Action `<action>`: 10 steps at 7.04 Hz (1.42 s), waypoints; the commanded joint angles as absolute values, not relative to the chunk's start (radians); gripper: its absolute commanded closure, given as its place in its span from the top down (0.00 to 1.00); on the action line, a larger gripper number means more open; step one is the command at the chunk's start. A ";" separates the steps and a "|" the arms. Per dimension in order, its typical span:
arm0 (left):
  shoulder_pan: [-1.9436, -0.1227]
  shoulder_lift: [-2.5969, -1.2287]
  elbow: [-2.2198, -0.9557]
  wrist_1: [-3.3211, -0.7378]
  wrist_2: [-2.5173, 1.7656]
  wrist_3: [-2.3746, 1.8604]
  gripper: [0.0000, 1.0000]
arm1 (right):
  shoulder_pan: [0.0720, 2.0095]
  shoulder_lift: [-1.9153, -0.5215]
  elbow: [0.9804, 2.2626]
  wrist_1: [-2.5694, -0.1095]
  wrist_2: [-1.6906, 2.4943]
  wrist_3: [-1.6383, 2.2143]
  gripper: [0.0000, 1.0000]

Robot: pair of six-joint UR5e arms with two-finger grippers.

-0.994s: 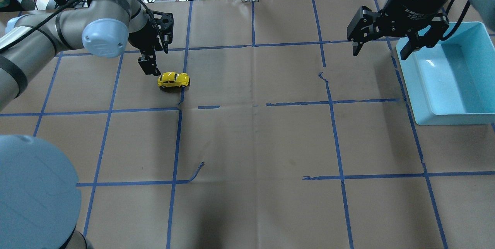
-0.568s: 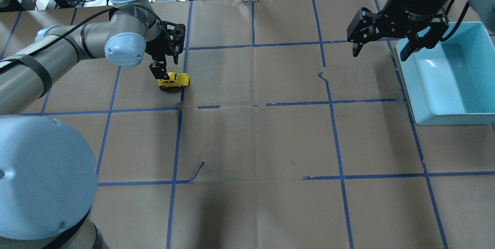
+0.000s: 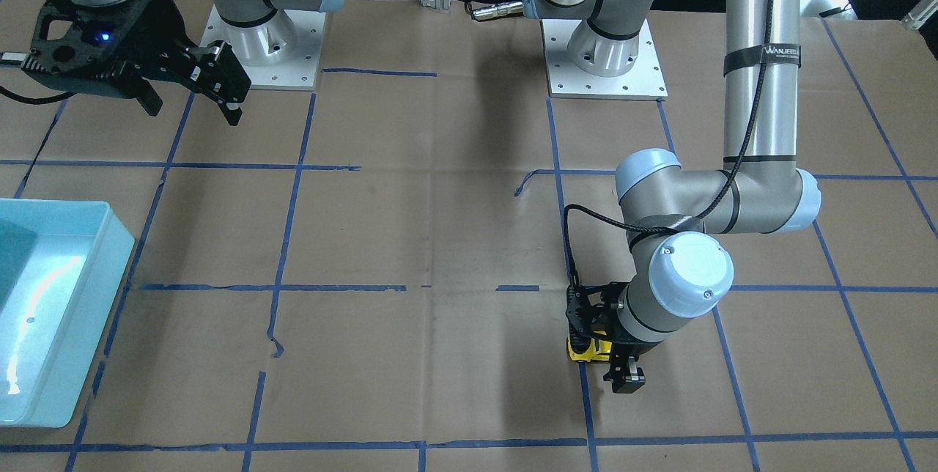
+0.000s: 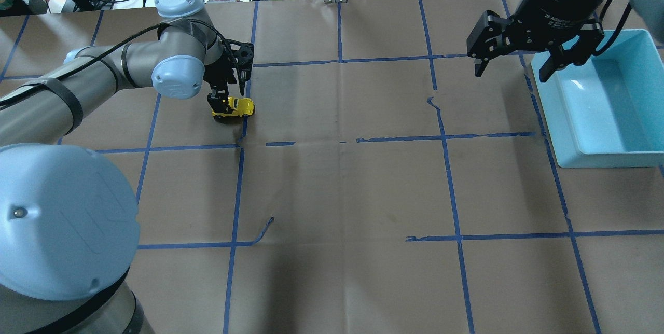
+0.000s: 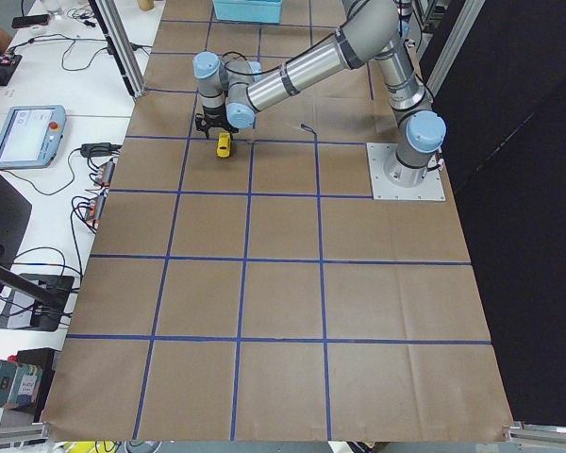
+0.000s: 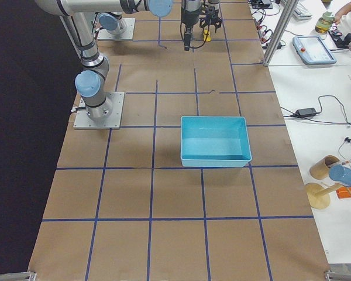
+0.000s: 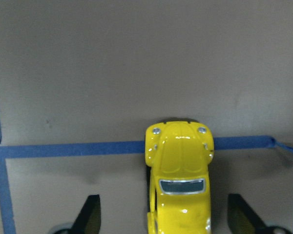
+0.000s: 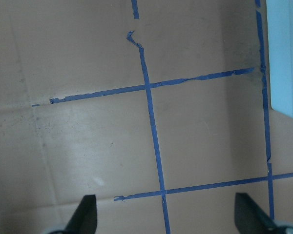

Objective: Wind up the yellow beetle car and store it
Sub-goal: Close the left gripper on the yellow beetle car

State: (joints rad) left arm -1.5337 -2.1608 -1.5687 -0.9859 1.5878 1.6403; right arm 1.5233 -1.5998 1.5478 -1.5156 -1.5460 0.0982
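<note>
The yellow beetle car [image 4: 237,107] stands on the brown paper at the far left, across a blue tape line. It also shows in the left wrist view [image 7: 179,170], nose away from the camera, and in the front view [image 3: 582,349]. My left gripper [image 4: 228,94] is open and down over the car. Its fingers [image 7: 90,214] stand on either side of the car, apart from it. My right gripper [image 4: 511,69] is open and empty, held high at the far right beside the blue bin; the right wrist view [image 8: 167,219] shows paper, tape and the bin's edge below it.
A light-blue bin [image 4: 607,159] sits at the right edge of the table, also seen in the front view [image 3: 91,311]. Blue tape lines grid the brown paper. Cables and power bricks lie beyond the far edge.
My left gripper has moved right and down, from beside the car to over it, with the fingers now on either side. The car and my right arm have hardly moved.
</note>
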 commanded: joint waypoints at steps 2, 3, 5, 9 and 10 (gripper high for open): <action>-1.528 -2.161 -1.569 -0.997 1.589 1.637 0.32 | 1.523 -1.597 1.549 -1.516 -1.546 0.097 1.00; -1.529 -2.155 -1.568 -0.997 1.588 1.628 0.07 | 1.523 -1.594 1.548 -1.516 -1.545 0.097 1.00; -1.528 -2.146 -1.568 -0.999 1.588 1.628 0.00 | 1.523 -1.591 1.549 -1.517 -1.542 0.097 1.00; -1.511 -2.131 -1.568 -1.006 1.585 1.643 0.00 | 1.523 -1.589 1.549 -1.519 -1.539 0.097 1.00; -1.509 -2.134 -1.568 -1.006 1.585 1.644 0.00 | 1.523 -1.589 1.549 -1.520 -1.537 0.097 1.00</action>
